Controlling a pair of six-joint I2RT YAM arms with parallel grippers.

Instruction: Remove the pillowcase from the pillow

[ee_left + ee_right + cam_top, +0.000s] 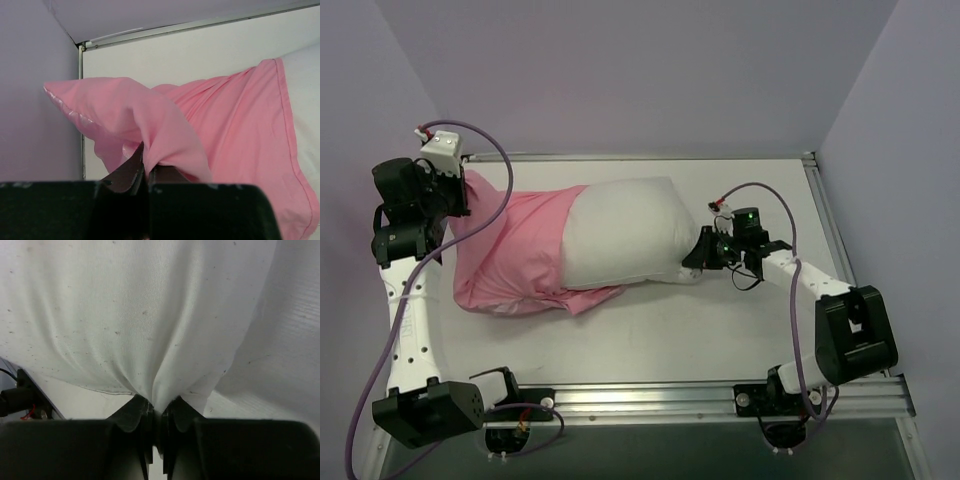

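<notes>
The left gripper (145,169) is clamping a raised fold of the pink pillowcase (515,250) near the far-left corner of the white table (720,335). The right gripper (159,407) is pinching the right end of the off-white pillow (620,235), its jaws closed on the fabric. The pillow is lying mid-table, with its left part sitting inside the pillowcase.
</notes>
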